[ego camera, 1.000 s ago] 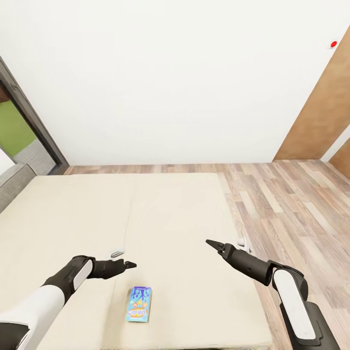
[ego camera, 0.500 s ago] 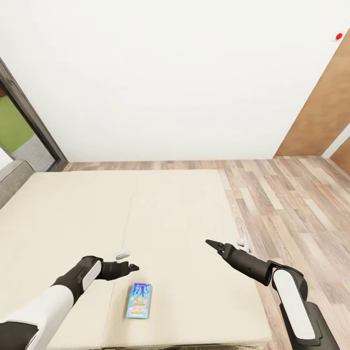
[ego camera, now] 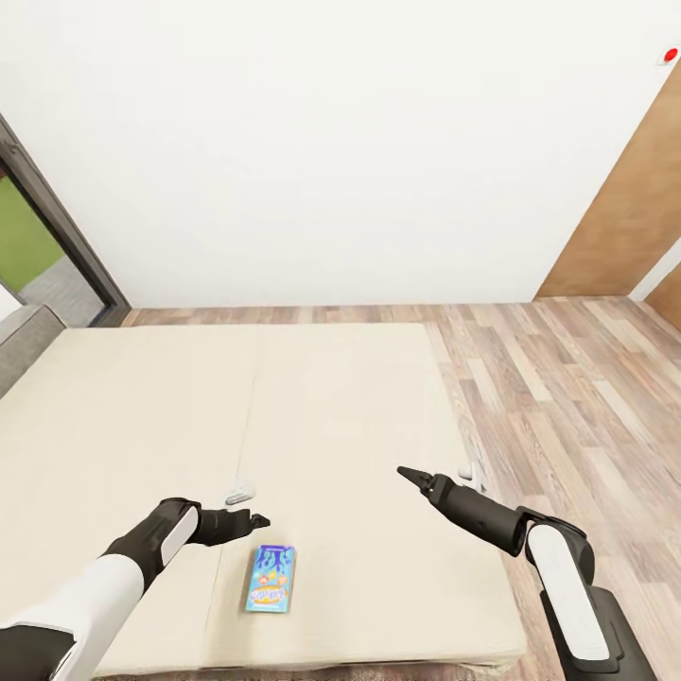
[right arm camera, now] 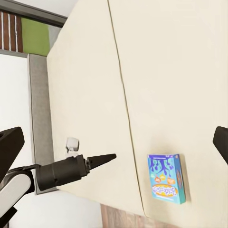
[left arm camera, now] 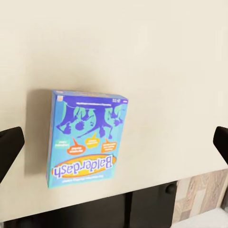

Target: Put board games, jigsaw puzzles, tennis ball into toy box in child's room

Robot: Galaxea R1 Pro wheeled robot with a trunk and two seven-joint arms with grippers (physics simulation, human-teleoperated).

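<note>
The blue board game (ego camera: 270, 579) lies flat on the bed (ego camera: 123, 416), near its front edge. The left gripper (ego camera: 259, 519) hovers just beside it, jaws spread wide and empty. The right gripper (ego camera: 409, 473) hangs well apart, jaws also wide and empty.

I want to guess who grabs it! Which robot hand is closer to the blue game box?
The left gripper. It hovers just beside the blue game on the bed; the right gripper is farther off.

Both arms reach forward, left gripper (ego camera: 253, 519) and right gripper (ego camera: 413, 476) with fingers spread, holding nothing.
</note>
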